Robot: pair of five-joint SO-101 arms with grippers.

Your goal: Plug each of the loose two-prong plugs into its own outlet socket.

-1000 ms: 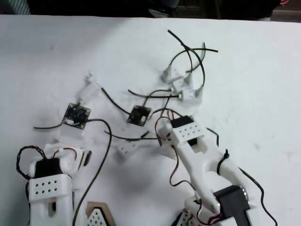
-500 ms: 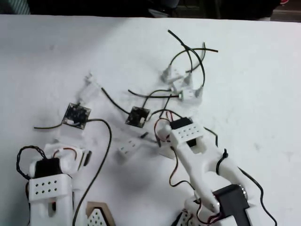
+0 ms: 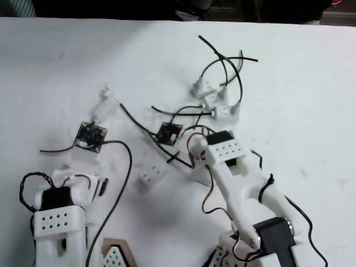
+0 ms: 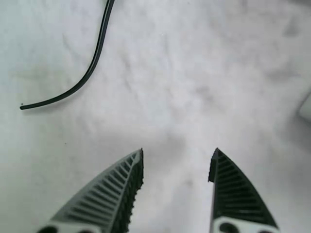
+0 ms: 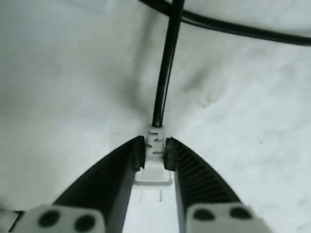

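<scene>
My right gripper (image 5: 154,148) is shut on a small white two-prong plug (image 5: 154,167); its black cord (image 5: 166,63) runs away from the fingertips. In the high view the right arm (image 3: 225,150) stands mid-table, just right of its dark square camera board. The left arm's dark square camera board is to the left, and a white block (image 3: 152,174) sits between the arms. Loose white plugs lie at the left (image 3: 105,103) and behind (image 3: 203,88), (image 3: 223,112). My left gripper (image 4: 177,165) is open over bare table.
Black cords (image 3: 233,72) loop and cross around the plugs at the back and trail past the left arm's camera board. One cord end (image 4: 87,75) lies ahead of the left gripper. The white table (image 3: 311,100) has free room at the right and far left.
The right arm has shifted back and slightly right, dragging its cord. The arm's dark camera board moved along with it. The left arm has not moved.
</scene>
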